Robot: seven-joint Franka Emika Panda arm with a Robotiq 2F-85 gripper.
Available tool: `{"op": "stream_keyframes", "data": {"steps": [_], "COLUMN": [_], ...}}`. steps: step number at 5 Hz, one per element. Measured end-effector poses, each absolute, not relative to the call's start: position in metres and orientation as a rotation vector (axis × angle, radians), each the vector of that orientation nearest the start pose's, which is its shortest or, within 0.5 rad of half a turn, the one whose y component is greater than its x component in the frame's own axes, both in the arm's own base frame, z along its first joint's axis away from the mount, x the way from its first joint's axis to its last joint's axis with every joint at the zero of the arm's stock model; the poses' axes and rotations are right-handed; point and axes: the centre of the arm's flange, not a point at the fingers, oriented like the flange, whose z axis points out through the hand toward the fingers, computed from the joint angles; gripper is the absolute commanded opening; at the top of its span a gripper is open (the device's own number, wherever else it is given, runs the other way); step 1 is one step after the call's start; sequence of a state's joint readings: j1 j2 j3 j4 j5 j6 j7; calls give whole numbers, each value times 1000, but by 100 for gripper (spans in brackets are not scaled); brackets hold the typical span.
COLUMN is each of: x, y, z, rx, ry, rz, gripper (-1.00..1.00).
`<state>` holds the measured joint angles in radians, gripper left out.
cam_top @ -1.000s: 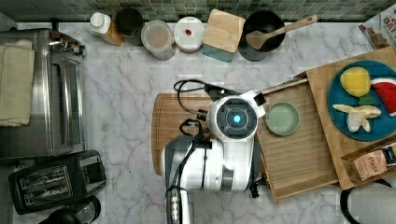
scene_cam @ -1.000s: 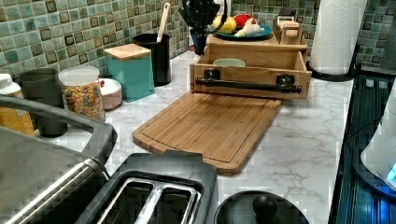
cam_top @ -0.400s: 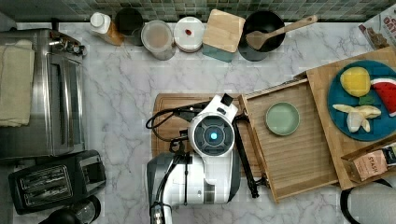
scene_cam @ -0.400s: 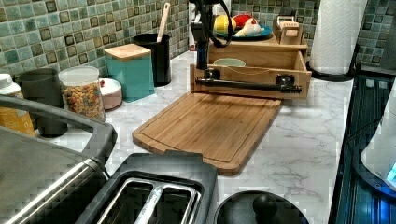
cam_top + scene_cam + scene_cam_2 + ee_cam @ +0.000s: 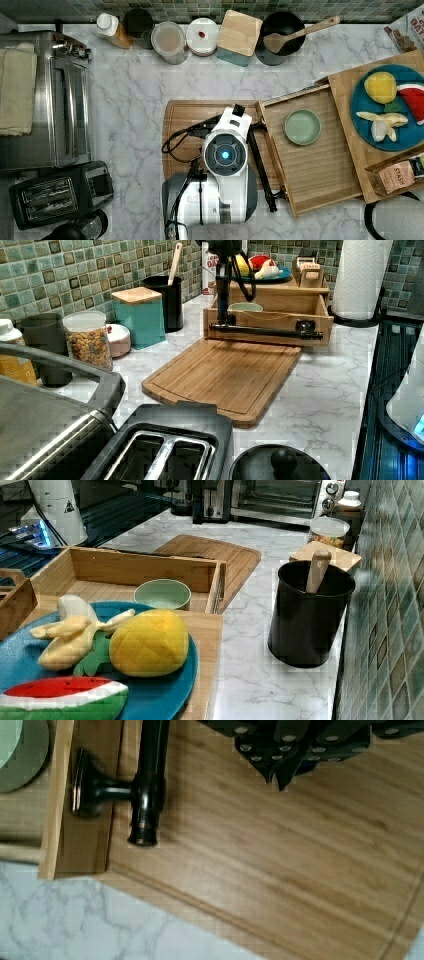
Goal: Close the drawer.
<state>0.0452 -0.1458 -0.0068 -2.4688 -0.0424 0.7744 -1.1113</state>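
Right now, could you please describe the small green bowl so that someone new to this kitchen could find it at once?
Find the wooden stand carrying the blue fruit plate at the top view's right. An open drawer with a long black handle sticks out of it over the cutting board. The bowl sits inside the drawer: pale green, round and empty, the drawer's only content.

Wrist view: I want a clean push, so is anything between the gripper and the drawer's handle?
No. Between the gripper and the handle lies bare cutting board.
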Motion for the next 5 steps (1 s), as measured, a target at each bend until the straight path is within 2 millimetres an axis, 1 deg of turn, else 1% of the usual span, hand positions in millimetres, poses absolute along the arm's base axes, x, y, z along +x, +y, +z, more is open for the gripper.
{"op": "stream_keyframes", "data": {"steps": [1, 3, 4, 5], "x": [447, 426, 410, 398], "y": [18, 17, 13, 7], "z": [333, 302, 285, 270], "rx": [-3110, -3128, -3123, -3123], "ry": [-636, -675, -670, -659], "rz": [22, -55, -2, -15], "gripper": [-100, -100, -100, -100]}}
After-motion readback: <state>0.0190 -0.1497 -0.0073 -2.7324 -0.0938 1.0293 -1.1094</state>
